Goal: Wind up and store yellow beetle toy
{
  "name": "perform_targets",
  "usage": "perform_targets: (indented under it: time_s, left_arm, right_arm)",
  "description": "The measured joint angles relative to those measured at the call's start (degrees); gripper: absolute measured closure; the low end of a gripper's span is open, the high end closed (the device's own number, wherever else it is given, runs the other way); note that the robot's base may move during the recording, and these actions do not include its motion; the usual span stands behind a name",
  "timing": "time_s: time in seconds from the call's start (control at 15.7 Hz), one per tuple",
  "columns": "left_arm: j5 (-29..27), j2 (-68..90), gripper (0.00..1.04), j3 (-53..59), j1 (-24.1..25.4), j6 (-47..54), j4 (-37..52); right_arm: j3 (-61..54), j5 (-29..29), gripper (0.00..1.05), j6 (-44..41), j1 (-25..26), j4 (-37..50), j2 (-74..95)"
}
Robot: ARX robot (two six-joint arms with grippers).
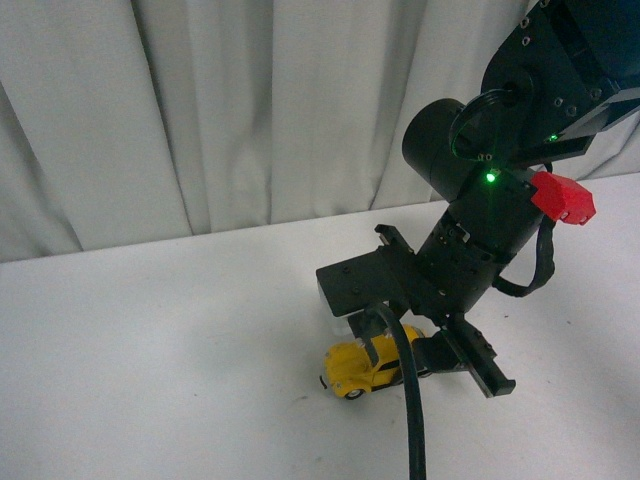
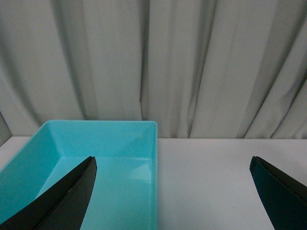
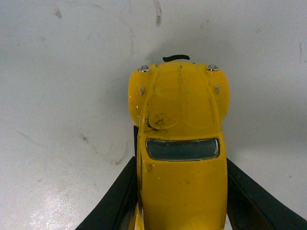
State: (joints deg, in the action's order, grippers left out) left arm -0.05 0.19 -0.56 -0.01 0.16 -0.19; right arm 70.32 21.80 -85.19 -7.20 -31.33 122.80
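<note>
- Where the white table ended at the back, a pale pleated curtain hung across the whole width of the front view.
- The table top was bare white and carried a few faint scuff marks, seen close up in the right wrist view.
- The right arm, black with a small green light and a red clip, reached down from the upper right toward the table's middle.
- A turquoise bin stood on the table close to the curtain in the left wrist view, and its inside looked empty.
- The left gripper was spread wide, with its two dark fingers far apart and nothing between them.
- The right gripper was closed around the yellow beetle toy, with its dark fingers lying against both flanks behind the windscreen.
- That toy sat on its wheels on the table under the right arm, its rounded bonnet pointing away from the wrist camera and a dark scratch showing on the bonnet.
</note>
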Motion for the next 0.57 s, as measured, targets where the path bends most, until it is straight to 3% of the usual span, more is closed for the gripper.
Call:
perform_targets:
  time_s: [0.13, 0.57]
  left_arm:
    - [0.0, 0.0, 0.07, 0.0, 0.0, 0.0, 0.0]
    - [0.0, 0.0, 0.07, 0.0, 0.0, 0.0, 0.0]
  right_arm:
    - [0.0, -0.1, 0.62, -0.4, 0.0, 0.1, 0.0]
    - [-1.3, 0.1, 0.62, -1.1, 1.0, 2.0, -0.1]
